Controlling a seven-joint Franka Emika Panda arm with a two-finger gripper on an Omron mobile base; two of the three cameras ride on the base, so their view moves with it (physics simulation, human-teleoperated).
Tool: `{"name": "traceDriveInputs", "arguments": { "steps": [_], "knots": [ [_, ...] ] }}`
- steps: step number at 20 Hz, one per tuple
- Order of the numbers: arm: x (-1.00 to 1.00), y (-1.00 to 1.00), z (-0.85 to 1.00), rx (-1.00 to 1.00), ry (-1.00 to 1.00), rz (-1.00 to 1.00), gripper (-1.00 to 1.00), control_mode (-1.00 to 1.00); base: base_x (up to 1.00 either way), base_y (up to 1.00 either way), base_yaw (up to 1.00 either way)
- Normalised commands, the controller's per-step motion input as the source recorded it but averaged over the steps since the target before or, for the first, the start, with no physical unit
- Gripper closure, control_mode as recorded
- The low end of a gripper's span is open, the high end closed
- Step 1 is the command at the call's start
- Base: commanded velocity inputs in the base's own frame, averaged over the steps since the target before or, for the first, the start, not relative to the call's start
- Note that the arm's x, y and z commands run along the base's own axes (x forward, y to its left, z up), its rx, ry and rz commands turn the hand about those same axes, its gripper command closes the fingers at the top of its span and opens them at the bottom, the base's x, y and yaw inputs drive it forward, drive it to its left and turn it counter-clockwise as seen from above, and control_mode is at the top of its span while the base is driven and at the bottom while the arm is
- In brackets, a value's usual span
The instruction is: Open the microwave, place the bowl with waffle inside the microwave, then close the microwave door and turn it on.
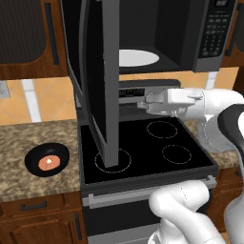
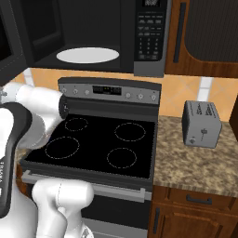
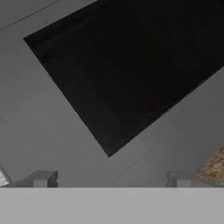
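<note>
the door (image 1: 97,81) of the microwave (image 2: 93,35) is swung wide, edge-on to the left base view, so the cavity and its white turntable (image 1: 138,58) are laid bare and ready to be loaded. the opening step is judged done. the keypad (image 2: 149,35) is seen on the microwave's right side, untouched as far as can be judged.

the arm is stretched level across the stove (image 1: 145,145), and the gripper (image 1: 145,102) is held just right of the door's inner face, near the stove's back panel. in the hand view that face is looked at squarely: grey frame around dark glass, with the two finger tips (image 3: 41,179) set apart at the bottom edge. the jaws are therefore spread, and nothing is seen between them.

the bowl (image 1: 46,160) is left on the desk (image 1: 24,143) to the left of the stove, well apart from the gripper, with the waffle (image 1: 49,162) lying flat in its bottom. the open door hangs between the hand and the bowl, so a path around or under its lower edge is judged to be needed before the rim can be grasped.

a toaster (image 2: 201,124) is stood on the desk right of the stove, out of the way
</note>
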Motion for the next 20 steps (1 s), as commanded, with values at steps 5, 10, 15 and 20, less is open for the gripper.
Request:
{"name": "traceDriveInputs", "arguments": {
  "steps": [5, 10, 15, 20],
  "knots": [
    [0.65, -0.78, -0.74, -0.07, 0.38, -0.23, -1.00, -1.00, 0.00, 0.00, 0.00],
    [0.59, -0.34, -0.87, -0.29, 0.13, -0.03, -1.00, -1.00, 0.00, 0.00, 0.00],
    [0.54, 0.14, -0.83, -0.38, 0.26, 0.02, -1.00, -1.00, 0.00, 0.00, 0.00],
    [0.72, 0.71, -0.61, -0.23, 0.56, 0.03, -1.00, -1.00, 0.00, 0.00, 0.00]
  ]
}}
